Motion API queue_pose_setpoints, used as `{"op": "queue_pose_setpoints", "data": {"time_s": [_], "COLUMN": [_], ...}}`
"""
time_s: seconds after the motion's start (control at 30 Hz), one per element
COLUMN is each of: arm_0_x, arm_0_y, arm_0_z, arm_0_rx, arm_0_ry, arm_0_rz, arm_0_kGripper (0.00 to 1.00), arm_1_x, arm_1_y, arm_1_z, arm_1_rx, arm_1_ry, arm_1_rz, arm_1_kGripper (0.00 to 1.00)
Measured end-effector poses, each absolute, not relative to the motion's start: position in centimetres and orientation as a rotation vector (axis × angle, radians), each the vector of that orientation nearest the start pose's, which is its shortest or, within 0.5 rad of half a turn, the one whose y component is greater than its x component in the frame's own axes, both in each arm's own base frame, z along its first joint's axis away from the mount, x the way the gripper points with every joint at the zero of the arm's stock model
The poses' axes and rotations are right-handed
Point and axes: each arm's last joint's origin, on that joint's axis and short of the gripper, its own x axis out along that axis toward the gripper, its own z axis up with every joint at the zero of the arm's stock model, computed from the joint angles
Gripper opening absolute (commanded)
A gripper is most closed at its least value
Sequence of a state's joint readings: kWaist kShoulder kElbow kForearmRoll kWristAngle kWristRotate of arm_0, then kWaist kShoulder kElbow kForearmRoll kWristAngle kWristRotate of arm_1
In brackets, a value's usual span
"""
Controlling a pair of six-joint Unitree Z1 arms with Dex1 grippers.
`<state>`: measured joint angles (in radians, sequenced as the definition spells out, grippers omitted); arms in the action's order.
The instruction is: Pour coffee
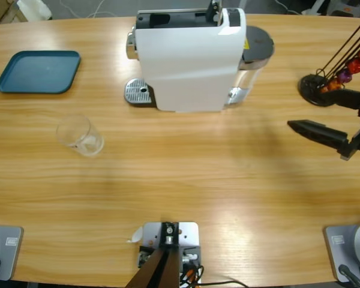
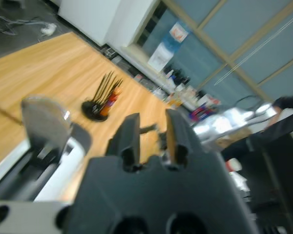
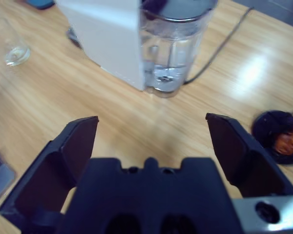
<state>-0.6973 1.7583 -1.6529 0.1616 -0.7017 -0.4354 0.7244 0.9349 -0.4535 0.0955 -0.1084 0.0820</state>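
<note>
Leftward, clear glass tumbler (image 1: 80,135), upright on table (image 1: 186,180), looks empty

Capsule rack (image 1: 342,66) cut by right edge

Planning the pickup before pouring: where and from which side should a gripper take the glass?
Grip the glass across its round side wall at mid-height, coming in level from the open table on its right, jaws either side. It stands upright and alone; nothing crowds it. The right gripper is open wide, probably enough.
</note>
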Motion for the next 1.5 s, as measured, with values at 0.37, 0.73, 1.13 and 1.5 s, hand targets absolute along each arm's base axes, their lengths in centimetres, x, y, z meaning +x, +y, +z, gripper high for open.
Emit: {"op": "queue_pose_setpoints", "data": {"time_s": [0.37, 0.73, 1.13, 1.5], "arm_0_x": [20.0, 16.8, 16.3, 16.3], "arm_0_y": [-22.6, -19.6, -19.4, -19.4], "arm_0_z": [37.6, 34.5, 34.9, 34.9], "arm_0_rx": [0.29, 0.279, 0.273, 0.273], "arm_0_ry": [0.686, 0.792, 0.772, 0.772], "arm_0_rz": [-0.773, -0.724, -0.736, -0.735], "arm_0_kGripper": [0.991, 0.991, 0.991, 0.991], "arm_1_x": [9.6, 15.1, 17.0, 17.6], "arm_1_y": [2.6, 2.5, 2.2, 2.1], "arm_1_z": [29.2, 28.7, 26.9, 26.6], "arm_1_rx": [0.029, 0.058, 0.04, 0.014], "arm_1_ry": [0.564, 0.536, 0.561, 0.565], "arm_1_rz": [0.078, -0.047, -0.089, -0.093], "arm_1_kGripper": [0.761, 0.628, 0.547, 0.365]}}
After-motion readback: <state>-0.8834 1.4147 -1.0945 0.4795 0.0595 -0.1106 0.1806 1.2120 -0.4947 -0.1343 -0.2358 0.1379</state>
